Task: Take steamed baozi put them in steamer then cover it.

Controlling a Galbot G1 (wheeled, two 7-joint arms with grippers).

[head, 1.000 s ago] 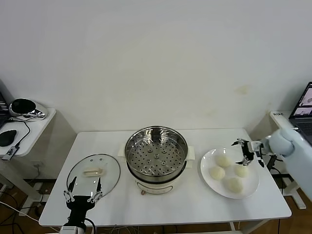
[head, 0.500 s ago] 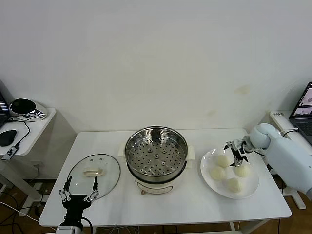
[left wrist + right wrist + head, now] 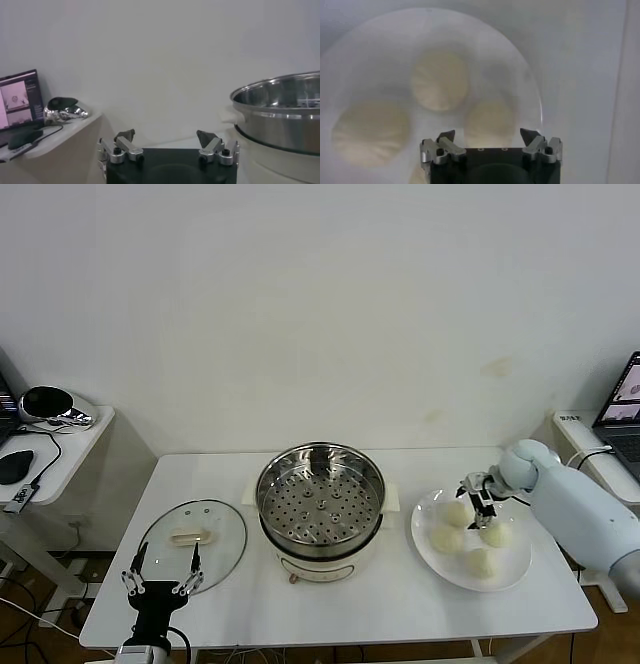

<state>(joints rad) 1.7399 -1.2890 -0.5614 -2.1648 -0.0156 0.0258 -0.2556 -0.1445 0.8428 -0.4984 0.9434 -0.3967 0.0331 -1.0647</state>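
Four off-white baozi lie on a white plate [image 3: 517, 568] at the right of the table; one baozi [image 3: 457, 513] is nearest the steamer. My right gripper [image 3: 476, 498] is open and empty, just above the plate between the two far baozi. In the right wrist view three baozi show beyond the open gripper [image 3: 487, 135], one of them [image 3: 490, 118] just ahead of it. The steel steamer [image 3: 320, 500] stands uncovered at the table's centre, its perforated tray bare. The glass cover [image 3: 192, 542] lies flat at the left. My left gripper [image 3: 160, 572] is open and empty at the cover's near edge.
A side table [image 3: 60, 446] at the far left holds a mouse and a shiny object. A laptop [image 3: 625, 412] stands at the far right. In the left wrist view the steamer [image 3: 280, 115] is to one side of the open gripper [image 3: 167, 136].
My right gripper has moved left from the plate's right rim to above the far baozi. My left gripper has shifted slightly left by the cover.
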